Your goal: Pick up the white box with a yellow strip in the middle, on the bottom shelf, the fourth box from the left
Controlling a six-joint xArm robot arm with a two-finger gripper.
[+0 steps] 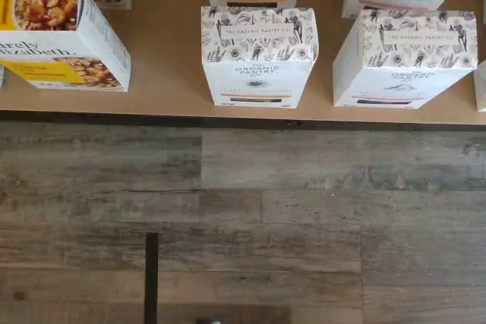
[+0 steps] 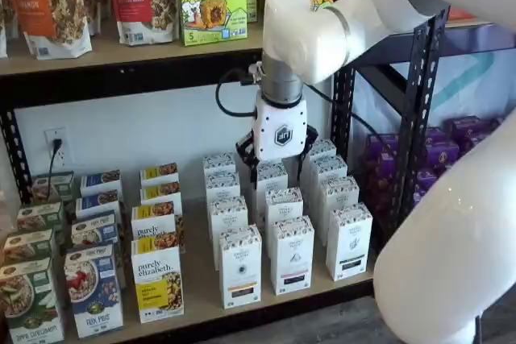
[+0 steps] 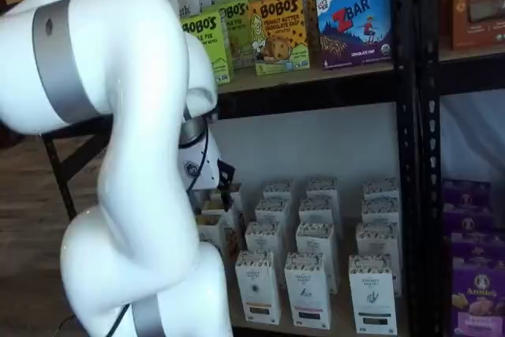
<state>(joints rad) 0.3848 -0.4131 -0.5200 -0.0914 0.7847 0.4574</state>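
**White box with the yellow strip stands at the front of the bottom shelf, gripper open in front of it**

White box [image 2: 240, 267] aside, the biggest thing in both shelf views is the white arm [image 2: 451, 231], which bends in front of the black rack. The bottom shelf [image 2: 201, 300], a light tan board with a dark front rail, carries rows of cartons running from front to back. At the left of a shelf view stand colourful cereal boxes, then the purely elizabeth boxes [image 2: 157, 279] with yellow panels, then three columns of tall white cartons with patterned tops.

The white box is the front carton of the leftmost white column, upright and near the shelf's front edge. It stands just beside a purely elizabeth box on one side and a like white carton [image 2: 291, 254] on the other, touching neither. The wrist view looks down on it [image 1: 258, 55], with its speckled floral top and the thin yellow strip low on its face, and wooden floor planks [image 1: 304, 218] show beyond the shelf edge.

The gripper [image 2: 278, 168] hangs in front of the white box, out by the shelf's front edge. Its two black fingers are spread apart on either side of the white body, and nothing is held between them.
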